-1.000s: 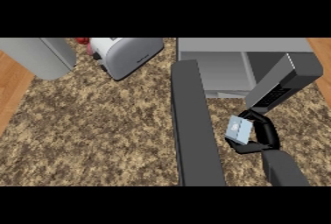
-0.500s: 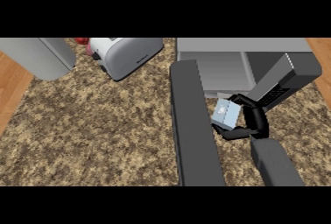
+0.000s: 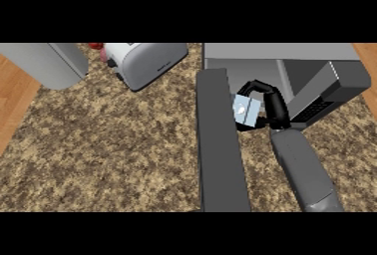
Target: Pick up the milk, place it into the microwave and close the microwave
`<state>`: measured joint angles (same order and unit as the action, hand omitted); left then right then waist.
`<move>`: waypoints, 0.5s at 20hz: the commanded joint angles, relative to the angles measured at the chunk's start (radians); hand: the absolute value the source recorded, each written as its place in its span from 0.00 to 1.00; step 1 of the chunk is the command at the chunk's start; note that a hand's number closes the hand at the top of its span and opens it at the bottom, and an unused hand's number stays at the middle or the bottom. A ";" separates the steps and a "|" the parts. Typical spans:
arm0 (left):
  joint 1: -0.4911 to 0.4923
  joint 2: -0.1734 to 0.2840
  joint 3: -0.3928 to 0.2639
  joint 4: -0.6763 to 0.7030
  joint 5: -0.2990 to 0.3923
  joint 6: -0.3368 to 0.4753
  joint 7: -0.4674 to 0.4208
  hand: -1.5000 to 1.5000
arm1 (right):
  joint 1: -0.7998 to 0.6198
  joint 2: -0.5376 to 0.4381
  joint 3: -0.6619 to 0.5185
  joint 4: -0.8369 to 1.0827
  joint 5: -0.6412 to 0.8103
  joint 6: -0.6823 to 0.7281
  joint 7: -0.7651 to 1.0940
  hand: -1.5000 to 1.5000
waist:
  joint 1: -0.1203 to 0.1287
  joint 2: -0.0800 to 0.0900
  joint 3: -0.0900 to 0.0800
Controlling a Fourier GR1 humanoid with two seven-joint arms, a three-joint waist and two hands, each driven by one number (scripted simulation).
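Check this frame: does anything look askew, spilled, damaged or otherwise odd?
Nothing stands out. The small pale-blue milk carton sits tilted in the black right hand, as expected while carried, before the open grey microwave. Its dark grey door is swung wide. The silver toaster is undisturbed; no spill shows.

Clearances, my right side: my right hand [image 3: 271, 107], fingers [image 3: 254, 87] curled round the milk [image 3: 245, 108], sits at the microwave [image 3: 294, 64] mouth. Swung-out microwave door [image 3: 219, 144] walls the left; the control panel [image 3: 331, 92] crowds the right. Left half: bare tabletop [image 3: 110, 144], open passage. Toaster [image 3: 143, 62] and grey appliance [image 3: 44, 62] block the far-left edge.
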<state>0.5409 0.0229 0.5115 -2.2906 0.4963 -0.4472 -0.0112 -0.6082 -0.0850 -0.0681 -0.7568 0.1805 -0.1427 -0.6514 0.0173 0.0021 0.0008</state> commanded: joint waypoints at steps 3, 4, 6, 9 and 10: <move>0.001 0.013 0.038 0.009 0.036 -0.022 0.012 0.00 | -0.200 0.001 -0.017 0.224 0.086 -0.142 0.037 1.00 | 0.022 0.007 0.000; -0.062 0.036 0.020 0.069 0.005 -0.020 0.005 0.00 | -0.258 -0.053 -0.038 0.267 0.079 -0.100 0.049 1.00 | 0.023 0.012 0.000; -0.064 -0.007 -0.019 0.038 -0.039 -0.008 0.004 0.00 | -0.322 -0.022 -0.046 0.326 0.100 -0.184 0.087 1.00 | 0.035 0.016 0.000; -0.054 0.003 -0.001 0.058 -0.025 -0.043 -0.016 0.00 | -0.368 -0.035 -0.066 0.414 0.117 -0.244 0.057 1.00 | 0.047 0.019 0.000; -0.074 0.010 -0.009 0.053 -0.025 -0.028 0.001 0.00 | -0.335 -0.045 -0.073 0.442 0.120 -0.263 -0.015 1.00 | 0.054 0.027 0.001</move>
<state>0.4944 0.0319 0.5111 -2.2609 0.4869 -0.4688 -0.0031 -0.8833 -0.1296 -0.1144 -0.4219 0.2837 -0.3176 -0.6370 0.0497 0.0171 0.0017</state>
